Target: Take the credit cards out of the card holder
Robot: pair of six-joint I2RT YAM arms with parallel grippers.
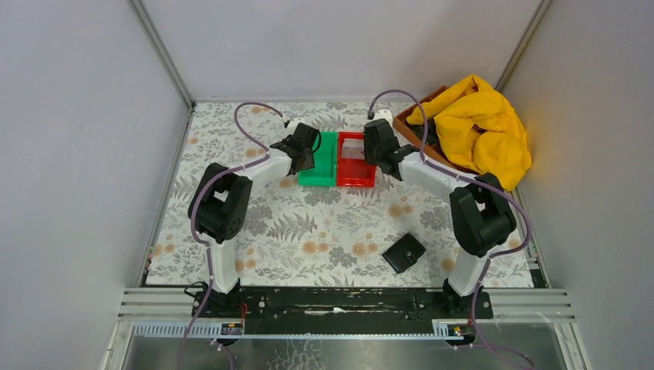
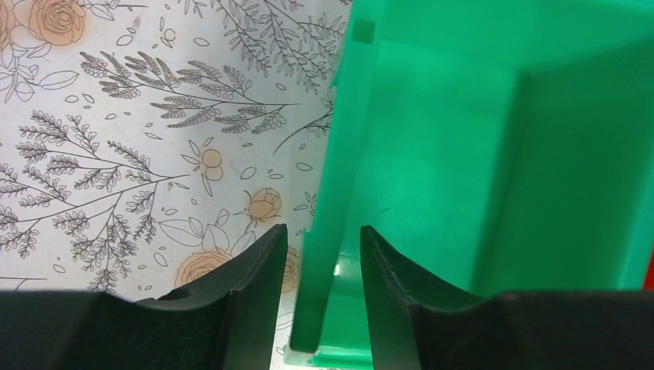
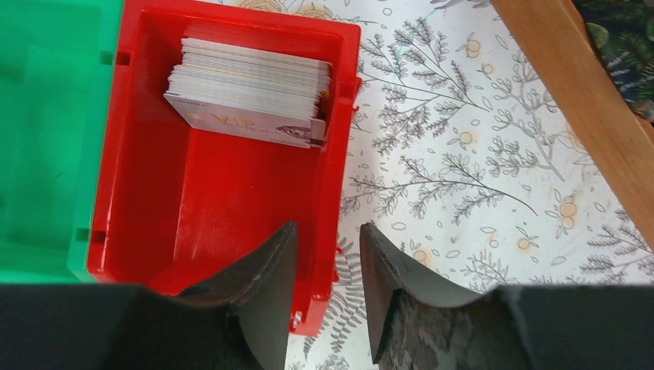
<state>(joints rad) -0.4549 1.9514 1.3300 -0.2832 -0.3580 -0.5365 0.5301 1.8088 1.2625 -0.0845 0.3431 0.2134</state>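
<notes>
The black card holder (image 1: 404,252) lies folded on the floral tablecloth near the right arm's base, away from both grippers. A stack of credit cards (image 3: 251,92) stands on edge at the far end of the red bin (image 3: 216,208), pale in the top view (image 1: 353,152). My right gripper (image 3: 328,227) is open and straddles the red bin's right wall, with a gap on each side. My left gripper (image 2: 322,230) is open too and straddles the left wall of the green bin (image 2: 463,154), whose inside shows no cards.
The green bin (image 1: 320,166) and red bin (image 1: 356,177) stand side by side at the back middle. A wooden tray (image 1: 409,123) with a yellow cloth (image 1: 482,127) fills the back right corner. White walls enclose the table.
</notes>
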